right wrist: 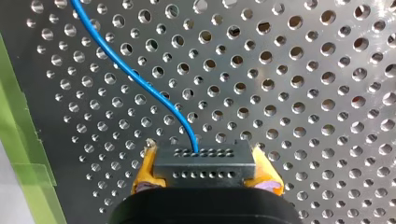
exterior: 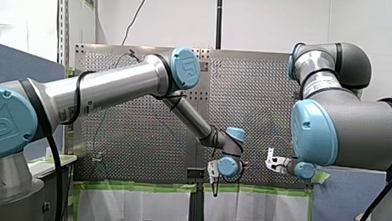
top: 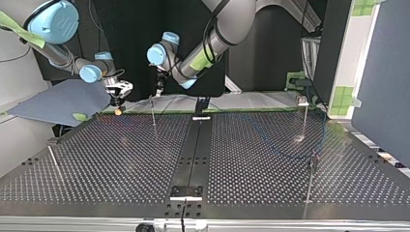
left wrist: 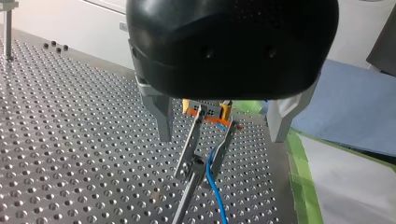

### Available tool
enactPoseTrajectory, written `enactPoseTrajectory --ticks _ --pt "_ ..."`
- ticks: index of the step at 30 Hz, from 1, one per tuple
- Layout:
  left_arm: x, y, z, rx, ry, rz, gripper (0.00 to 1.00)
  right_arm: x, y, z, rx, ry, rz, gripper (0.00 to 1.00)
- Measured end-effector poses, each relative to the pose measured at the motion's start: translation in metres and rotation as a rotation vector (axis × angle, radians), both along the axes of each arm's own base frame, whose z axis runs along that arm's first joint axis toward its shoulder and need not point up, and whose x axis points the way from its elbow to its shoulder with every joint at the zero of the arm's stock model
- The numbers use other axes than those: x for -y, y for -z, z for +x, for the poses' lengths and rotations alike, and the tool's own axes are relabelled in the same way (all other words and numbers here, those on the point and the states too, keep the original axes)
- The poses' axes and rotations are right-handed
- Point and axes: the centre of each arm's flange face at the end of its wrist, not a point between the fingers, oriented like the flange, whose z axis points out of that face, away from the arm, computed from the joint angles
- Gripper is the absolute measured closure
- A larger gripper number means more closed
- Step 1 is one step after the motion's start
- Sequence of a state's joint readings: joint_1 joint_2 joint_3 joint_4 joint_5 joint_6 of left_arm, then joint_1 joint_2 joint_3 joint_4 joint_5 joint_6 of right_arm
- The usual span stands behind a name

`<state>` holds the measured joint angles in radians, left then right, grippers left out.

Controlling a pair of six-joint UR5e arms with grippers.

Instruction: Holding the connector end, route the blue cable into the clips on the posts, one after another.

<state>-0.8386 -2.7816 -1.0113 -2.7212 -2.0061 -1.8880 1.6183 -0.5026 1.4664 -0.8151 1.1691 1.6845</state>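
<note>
Two grippers inspected, one loaded, one empty. Finding one: my right gripper (top: pixel 117 107) has its yellow pads (right wrist: pixel 144 172) clamped on the black connector (right wrist: pixel 205 161), one pad at each short end. The blue cable (right wrist: pixel 135 79) leaves the connector's face and runs ahead of that gripper toward 11 o'clock, low over the perforated table (right wrist: pixel 303 93).

Finding two: my left gripper (left wrist: pixel 220 138) has its metal fingers (left wrist: pixel 163 119) spread wide and carries nothing. It straddles the clip (left wrist: pixel 208 144) on top of a post (left wrist: pixel 184 200). In the left wrist view the cable rises between the clip's two prongs (left wrist: pixel 191 140) toward the connector at 12 o'clock. Whether it is seated in the clip's throat I cannot tell.

Risks, as judged:
- A pull that is too high or too slack would let the cable ride out of the open prongs.
- A snag on a prong would load the connector and could twist it or drag it from the pads.
- Sideways drift of my left fingers would strike the post.
- Both grippers work near this one post, so a careless sweep could bring them into contact
</note>
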Motion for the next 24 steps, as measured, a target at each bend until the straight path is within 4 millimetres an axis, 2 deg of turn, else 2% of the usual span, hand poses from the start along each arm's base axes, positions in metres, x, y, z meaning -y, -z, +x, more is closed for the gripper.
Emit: enactPoseTrajectory --ticks 7,10,17,24 --pt "0.013 -0.020 -0.029 0.030 -0.014 -0.011 0.00 0.000 0.000 -0.002 0.000 0.002 0.000 1.00" --pt "0.013 -0.032 -0.035 0.046 -0.020 -0.029 0.00 0.000 0.001 -0.002 -0.001 0.003 0.001 1.00" --pt "0.009 -0.059 -0.038 0.080 -0.025 -0.083 0.00 0.000 0.002 -0.004 -0.005 0.005 0.006 1.00" --pt "-0.001 -0.085 -0.031 0.115 -0.030 -0.129 0.00 0.001 0.001 -0.006 -0.001 0.009 0.006 1.00"
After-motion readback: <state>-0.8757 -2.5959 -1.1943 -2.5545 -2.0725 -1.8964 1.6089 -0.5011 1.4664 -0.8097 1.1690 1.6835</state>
